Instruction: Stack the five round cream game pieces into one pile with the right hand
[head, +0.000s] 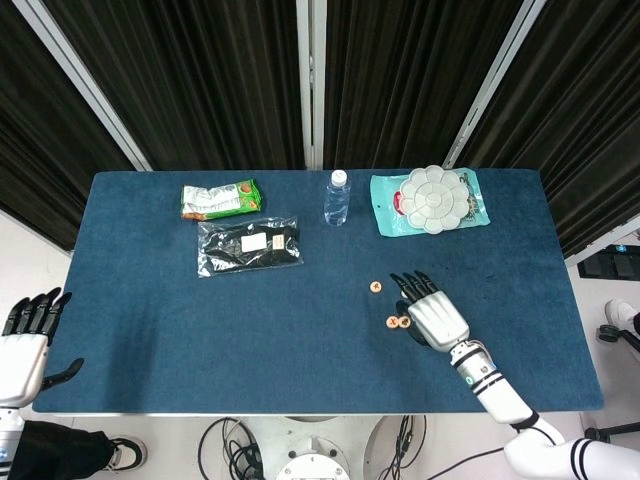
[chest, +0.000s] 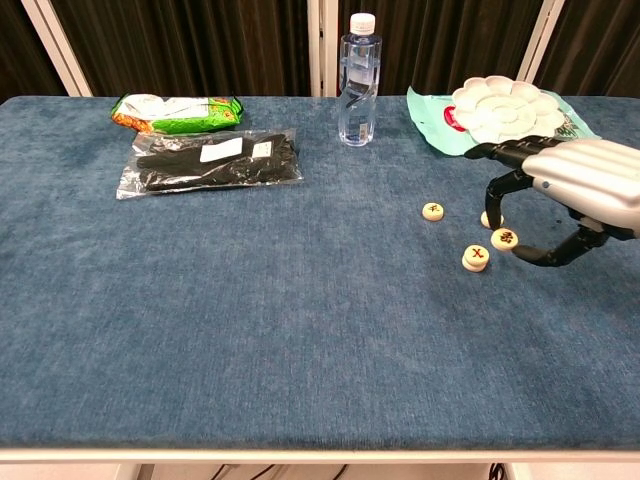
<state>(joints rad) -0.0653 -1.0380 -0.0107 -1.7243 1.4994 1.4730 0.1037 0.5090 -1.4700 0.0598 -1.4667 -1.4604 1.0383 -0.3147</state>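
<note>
On the blue table (chest: 250, 330), the right hand (chest: 585, 185) hovers with a cream piece (chest: 504, 238) pinched between thumb and a fingertip, just right of and above the two-piece stack (chest: 475, 257). Two single pieces lie beyond that stack: one up-left (chest: 432, 211), one (chest: 486, 219) partly hidden behind the fingers (chest: 500, 185). The left hand (head: 25, 350) sits off the table's edge, far left of the stack, empty with its fingers apart.

Blue cloth-covered table (head: 200, 330). Lying on it: green snack packet (head: 221, 199) and black bagged item (head: 249, 245) at 10 o'clock, water bottle (head: 337, 198) at 12, teal pouch (head: 385, 213) at 1, cream game pieces (chest: 433, 211) at 4.
</note>
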